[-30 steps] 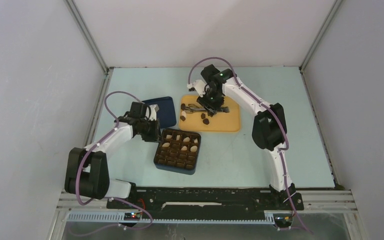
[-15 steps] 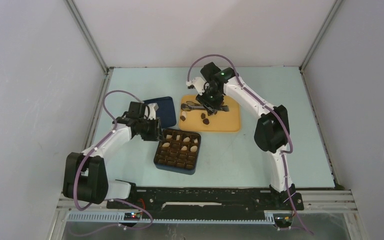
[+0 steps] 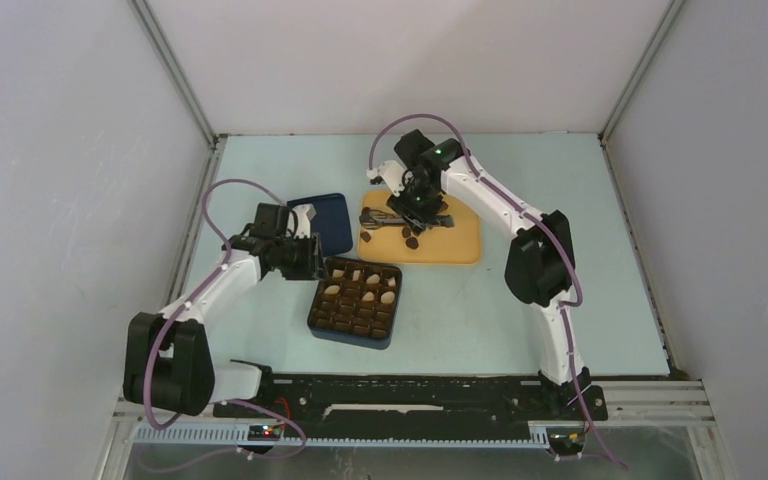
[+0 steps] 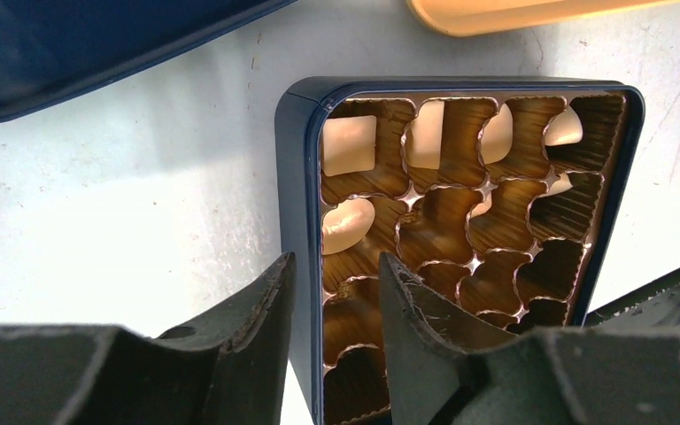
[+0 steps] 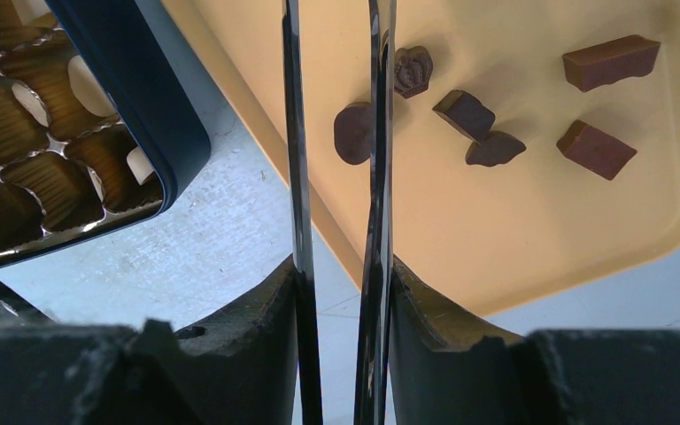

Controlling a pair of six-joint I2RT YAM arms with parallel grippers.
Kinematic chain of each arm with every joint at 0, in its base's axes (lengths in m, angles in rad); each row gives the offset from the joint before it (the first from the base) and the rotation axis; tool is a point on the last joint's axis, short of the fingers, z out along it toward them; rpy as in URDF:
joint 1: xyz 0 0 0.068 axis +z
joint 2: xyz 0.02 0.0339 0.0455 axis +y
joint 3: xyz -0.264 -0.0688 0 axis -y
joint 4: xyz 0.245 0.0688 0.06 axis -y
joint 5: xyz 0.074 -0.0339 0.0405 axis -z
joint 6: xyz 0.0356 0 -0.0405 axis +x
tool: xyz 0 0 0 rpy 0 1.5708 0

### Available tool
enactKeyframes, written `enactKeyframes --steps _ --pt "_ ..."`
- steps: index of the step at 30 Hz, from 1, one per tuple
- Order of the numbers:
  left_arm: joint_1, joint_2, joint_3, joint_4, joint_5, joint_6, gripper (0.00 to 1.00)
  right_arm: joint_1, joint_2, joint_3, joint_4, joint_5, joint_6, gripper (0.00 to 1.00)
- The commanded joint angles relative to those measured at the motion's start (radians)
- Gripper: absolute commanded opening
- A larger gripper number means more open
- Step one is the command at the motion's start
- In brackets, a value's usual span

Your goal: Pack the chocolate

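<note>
Our right gripper (image 5: 343, 273) is clamped on thin metal tongs (image 5: 378, 133), whose tips reach the dark chocolate (image 5: 465, 115) on the yellow tray (image 5: 584, 230) just ahead of it. We judge the pieces light, brittle and easily smeared, so we would pinch gently across the flat sides. Our left gripper (image 4: 335, 263) stands parted astride the wall of the blue box (image 4: 299, 177), with more chocolate inside, just beyond it.

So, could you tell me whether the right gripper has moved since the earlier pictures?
Yes. The right gripper, holding tongs, has shifted slightly left over the yellow tray, toward its left edge.
</note>
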Motion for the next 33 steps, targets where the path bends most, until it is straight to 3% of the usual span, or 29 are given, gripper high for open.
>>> enactKeyframes --steps 1,15,19,24,33 --pt "0.003 -0.044 -0.009 0.016 0.005 0.025 0.44 0.002 0.023 0.026 -0.009 0.005 0.007 0.39" --pt "0.004 -0.069 -0.012 0.021 0.000 0.033 0.45 0.028 0.068 0.030 -0.004 0.037 0.015 0.40" --pt "0.007 -0.080 -0.012 0.021 0.000 0.035 0.45 0.041 0.060 0.028 -0.011 0.078 0.019 0.33" --pt "0.014 -0.101 -0.016 0.022 -0.009 0.042 0.45 0.038 -0.042 -0.027 0.004 0.102 0.020 0.25" --pt "0.033 -0.121 -0.006 0.016 -0.010 0.049 0.47 0.043 -0.271 -0.148 0.035 0.043 0.003 0.22"
